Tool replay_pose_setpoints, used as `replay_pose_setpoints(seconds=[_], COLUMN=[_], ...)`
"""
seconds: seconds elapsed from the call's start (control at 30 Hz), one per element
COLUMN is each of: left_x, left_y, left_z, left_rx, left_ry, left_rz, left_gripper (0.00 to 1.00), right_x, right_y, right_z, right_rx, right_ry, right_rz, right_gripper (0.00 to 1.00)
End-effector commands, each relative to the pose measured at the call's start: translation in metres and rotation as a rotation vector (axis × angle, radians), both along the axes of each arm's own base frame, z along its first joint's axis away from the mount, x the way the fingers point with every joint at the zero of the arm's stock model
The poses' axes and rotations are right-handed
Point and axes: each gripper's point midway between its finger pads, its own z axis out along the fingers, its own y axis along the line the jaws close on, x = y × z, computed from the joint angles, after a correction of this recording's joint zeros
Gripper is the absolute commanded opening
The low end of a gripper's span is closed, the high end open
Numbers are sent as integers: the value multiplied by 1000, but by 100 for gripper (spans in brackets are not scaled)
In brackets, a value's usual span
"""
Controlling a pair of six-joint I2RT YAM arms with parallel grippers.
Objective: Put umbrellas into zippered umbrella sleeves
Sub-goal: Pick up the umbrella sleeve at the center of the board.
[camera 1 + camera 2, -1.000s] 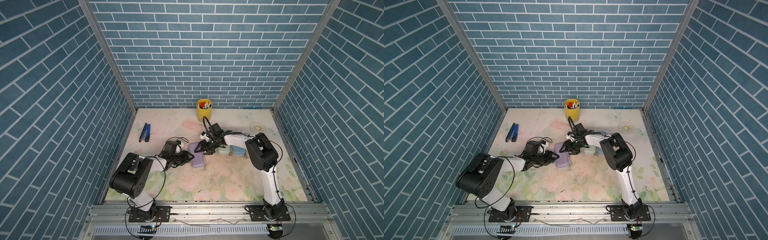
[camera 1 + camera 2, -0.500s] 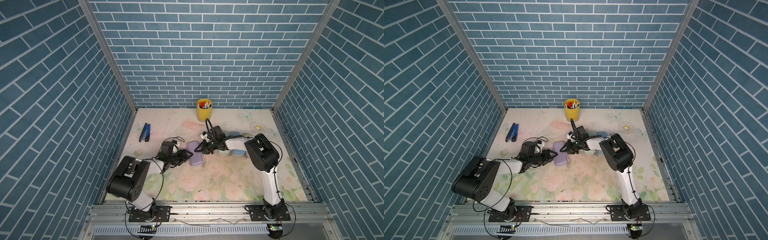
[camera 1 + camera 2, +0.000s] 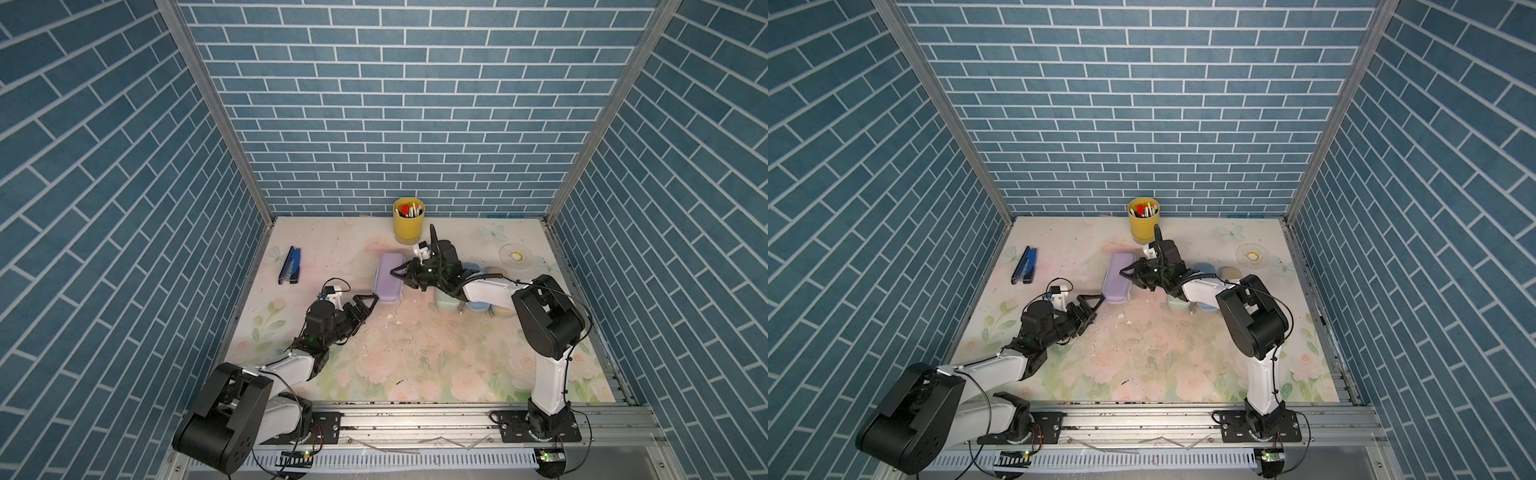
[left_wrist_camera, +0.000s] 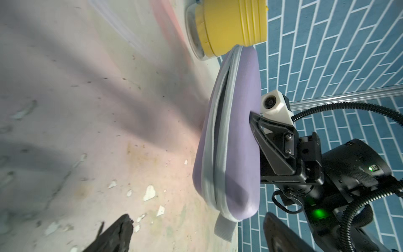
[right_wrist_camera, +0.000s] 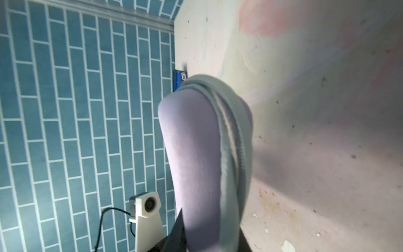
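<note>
The lilac zippered umbrella sleeve (image 3: 388, 279) (image 3: 1118, 279) is held up above the floral mat in both top views, its grey zip partly parted (image 4: 220, 122). My right gripper (image 3: 395, 272) (image 5: 209, 242) is shut on the sleeve's right long edge, one finger on the lilac shell (image 4: 259, 124). My left gripper (image 3: 368, 305) (image 4: 196, 237) is open just short of the sleeve's near end and touches nothing. Mint green (image 3: 446, 302), light blue (image 3: 478, 306) and tan (image 3: 503, 311) sleeves lie side by side under the right arm. The umbrellas are hidden.
A yellow pen cup (image 3: 408, 222) stands at the back wall just behind the lilac sleeve. A dark blue stapler (image 3: 291, 266) lies at the left. At the back right rests a clear disc (image 3: 515, 257). Small white flakes (image 4: 149, 193) dot the mat.
My left gripper has opened, let go of the lilac sleeve and moved up. My right gripper has shut on the sleeve, which has shifted toward the back.
</note>
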Motion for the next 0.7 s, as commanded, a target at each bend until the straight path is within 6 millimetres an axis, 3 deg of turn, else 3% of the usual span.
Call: replay_pose_setpoints(seconds=[0.0,0.2,0.5,0.57,0.67], left_x=[19,27,37,38,37], left_y=[-7,-32,-36,-36,-39], left_z=[32,36,35,39,42], left_rx=[-79,-134,-180,-184,-199], left_ry=[-102,-135,-159,-171,-176], left_rz=[41,4,13,10,-13], left_gripper=[97,90,65,58,44], right_x=[2,-11,-29,-30,-32], right_y=[8,20,33,34,35], right_z=[44,52,54,52,52], right_rx=[118,141,149,143,142], right_ry=[-20,5,72,83,87], right_rz=[-75,-91,-95,-97,-73], right_gripper=[1,1,3,8,25])
